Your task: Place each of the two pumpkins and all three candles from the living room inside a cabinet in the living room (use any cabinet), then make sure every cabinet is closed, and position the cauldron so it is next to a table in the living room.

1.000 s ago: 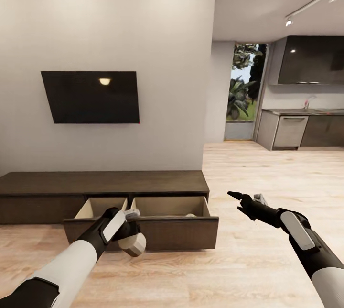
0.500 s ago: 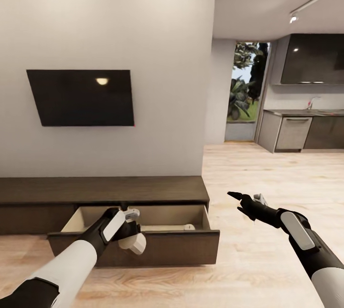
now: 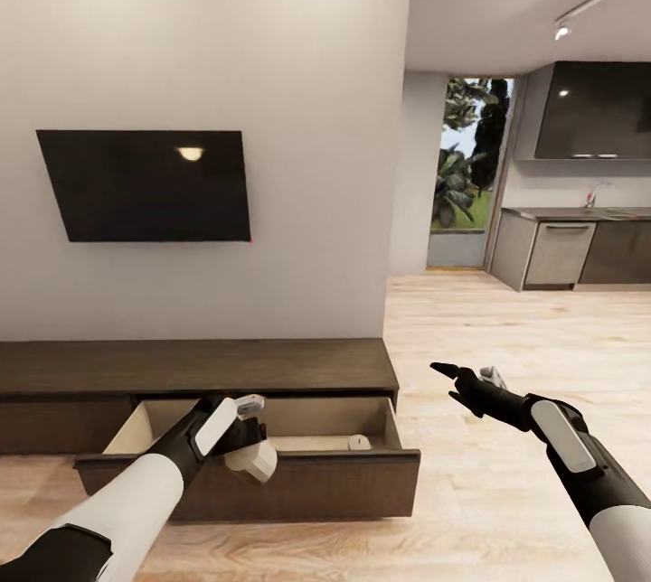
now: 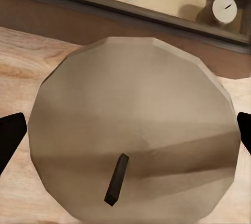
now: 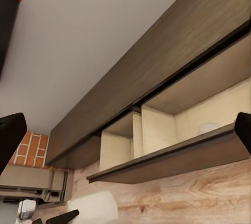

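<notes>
Head view: candle (image 3: 254, 460) in left claw (image 3: 246, 434), before open cabinet (image 3: 298, 483).

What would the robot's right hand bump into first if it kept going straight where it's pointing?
Probably the open drawer of the long dark cabinet. The right hand aims at its front edge and pale inside, though how far off it is stays unclear.

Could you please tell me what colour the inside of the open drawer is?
Pale beige inside the open drawer, against its dark-brown front; the head view shows it best.
</notes>
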